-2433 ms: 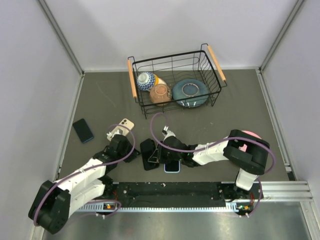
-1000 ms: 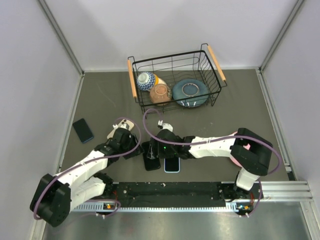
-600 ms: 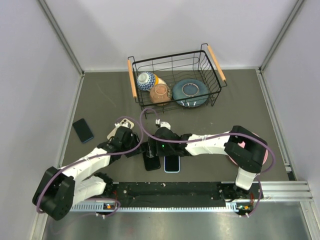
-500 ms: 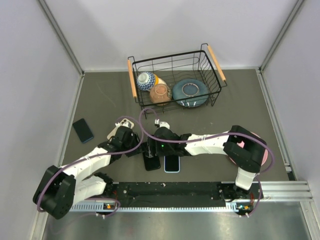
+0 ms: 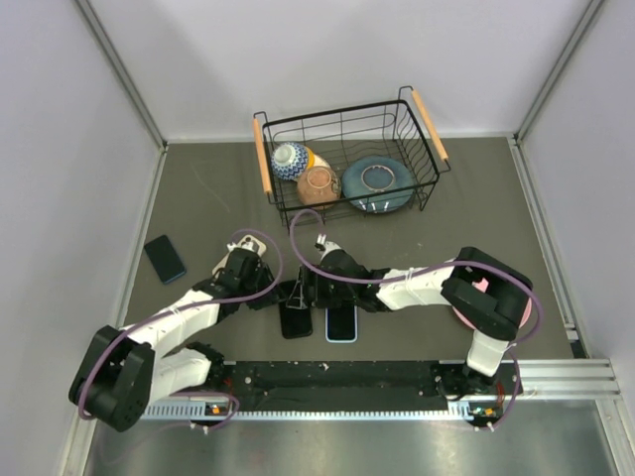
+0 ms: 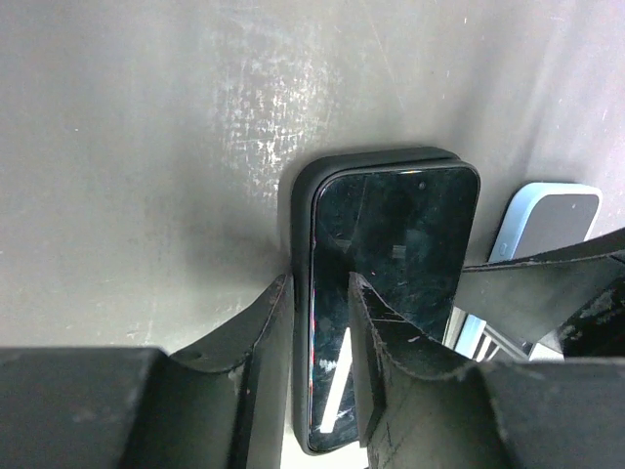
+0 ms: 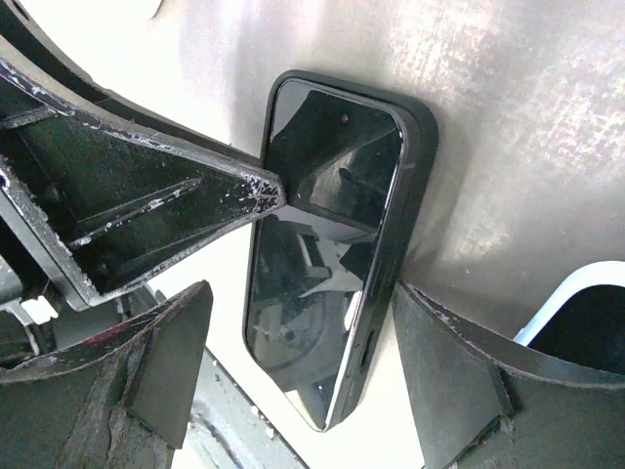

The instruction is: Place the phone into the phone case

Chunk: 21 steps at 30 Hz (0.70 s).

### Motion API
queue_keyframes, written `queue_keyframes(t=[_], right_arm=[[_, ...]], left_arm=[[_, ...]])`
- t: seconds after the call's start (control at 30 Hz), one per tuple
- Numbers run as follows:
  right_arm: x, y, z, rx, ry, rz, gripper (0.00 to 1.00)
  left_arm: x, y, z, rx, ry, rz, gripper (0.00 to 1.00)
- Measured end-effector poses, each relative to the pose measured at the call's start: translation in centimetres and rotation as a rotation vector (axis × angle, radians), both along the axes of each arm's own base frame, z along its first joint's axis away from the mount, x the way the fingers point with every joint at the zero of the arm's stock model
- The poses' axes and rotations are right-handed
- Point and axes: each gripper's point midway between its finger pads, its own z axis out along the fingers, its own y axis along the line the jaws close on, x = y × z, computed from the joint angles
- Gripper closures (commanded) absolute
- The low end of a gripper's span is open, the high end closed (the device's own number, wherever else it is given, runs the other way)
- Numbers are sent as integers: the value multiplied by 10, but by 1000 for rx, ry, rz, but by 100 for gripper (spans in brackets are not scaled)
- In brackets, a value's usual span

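As my left claw [image 6: 319,283] opens on the rim of the matte black phone case [image 6: 301,234], bite unclear | right claw [image 7: 298,303] spread astride glossy black phone [image 7: 332,215] | I judge it seated.

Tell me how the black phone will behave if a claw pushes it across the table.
The black phone looks rigid and lies flat, so it would probably slide, not tip or roll. Its glossy screen may be slippery; the matte black case around it likely grips better.

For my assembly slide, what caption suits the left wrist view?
Left pincer straddles one long edge of the black phone lying in its dark case on the grey table.
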Motion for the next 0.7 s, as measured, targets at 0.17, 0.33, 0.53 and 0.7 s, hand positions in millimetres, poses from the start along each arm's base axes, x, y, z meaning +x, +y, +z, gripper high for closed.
queue_keyframes(t=[0.17, 0.33, 0.53, 0.7], right_arm=[[-1, -2, 3, 91, 27, -12, 26], [-1, -1, 5, 114, 52, -26, 26], [0, -4, 6, 165, 86, -57, 27], [0, -8, 6, 210, 111, -69, 29]], left_arm=[[-2, 0, 0, -19, -3, -9, 74], [-6, 1, 1, -43, -8, -10, 80], [-9, 1, 1, -69, 3, -10, 79], [-17, -1, 0, -107, 17, -30, 75]])
